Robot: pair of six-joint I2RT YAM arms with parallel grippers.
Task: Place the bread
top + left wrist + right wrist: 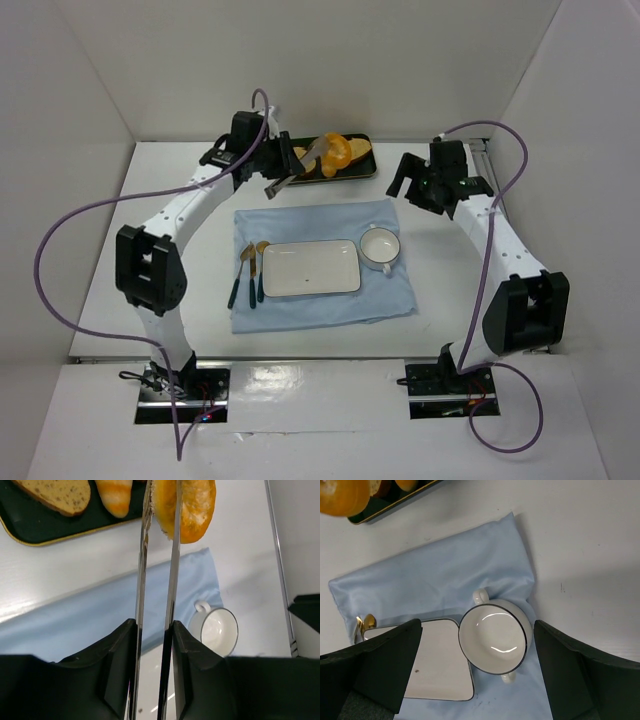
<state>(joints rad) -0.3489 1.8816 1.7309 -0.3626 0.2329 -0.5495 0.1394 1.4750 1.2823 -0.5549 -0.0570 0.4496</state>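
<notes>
- The bread [340, 152], a glossy orange ring, sits at the upper centre of the top view, over the right part of the tray [366, 166]. It is pinched edge-on between the tips of the tongs [298, 168]. I cannot tell whether it touches the tray.
- The left gripper [154, 627] is closed on the tongs. Its two dark fingers [120, 650] press the thin metal blades nearly together, with only a slim gap between them. In the left wrist view the blades run up to the bread at the top edge of the frame.
- The cutlery [250, 270], with dark handles and gold heads, lies on the left part of the cloth [320, 310], just beside the plate.
- The toast [55, 492] and a striped roll [116, 497] lie on the dark, gold-rimmed tray, left of the bread in the left wrist view.
- The plate [310, 268], white and rectangular, lies in the middle of the light blue cloth.
- The cup [380, 246], white with a dark rim, stands upright on the cloth, just right of the plate.
- The right gripper [477, 624] hangs at the upper right of the top view with its jaws spread wide, holding nothing. In its own view the cup shows between the fingers [390, 655].
</notes>
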